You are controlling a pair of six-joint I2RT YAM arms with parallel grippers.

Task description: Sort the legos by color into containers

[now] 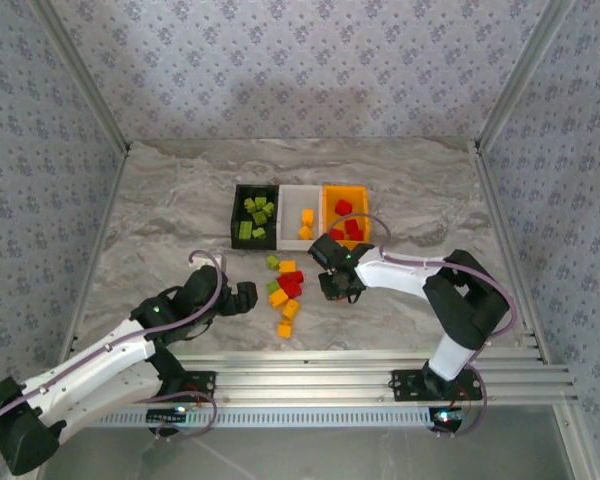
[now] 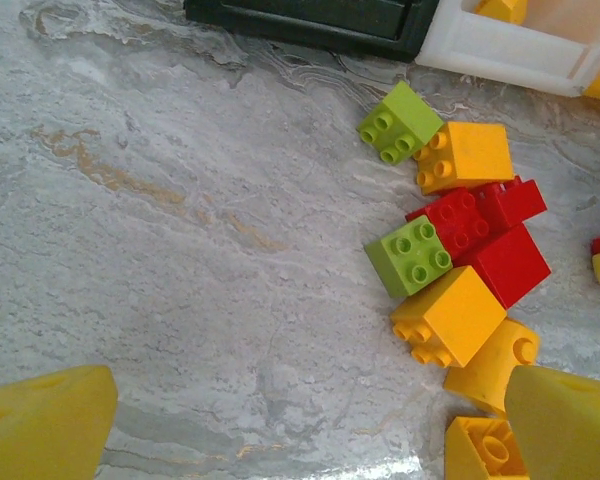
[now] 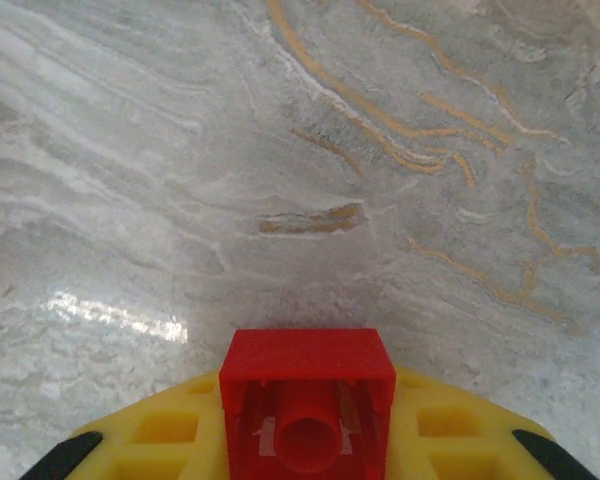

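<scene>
While the left fingers (image 2: 45, 425) hang spread, the right fingers (image 3: 160, 440) clamp 1 red lego (image 3: 307, 385) between them.

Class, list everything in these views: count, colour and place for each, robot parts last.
Black bin: one, black, left end of joined row.
White bin: one, white, middle.
Orange bin: one, orange, right end.
Binned green bricks: several, lime, black bin.
Binned yellow bricks: two, orange-yellow, white bin.
Binned red bricks: several, red, orange bin.
Loose green bricks: two, lime, table before bins.
Loose yellow bricks: four, orange-yellow, same cluster.
Loose red bricks: at least two, red, same cluster.
Held brick: one, red, gripped right of cluster.
Table: one, grey marbled.
Left claw: one, open, left of cluster.
Right claw: one, shut on held brick.
</scene>
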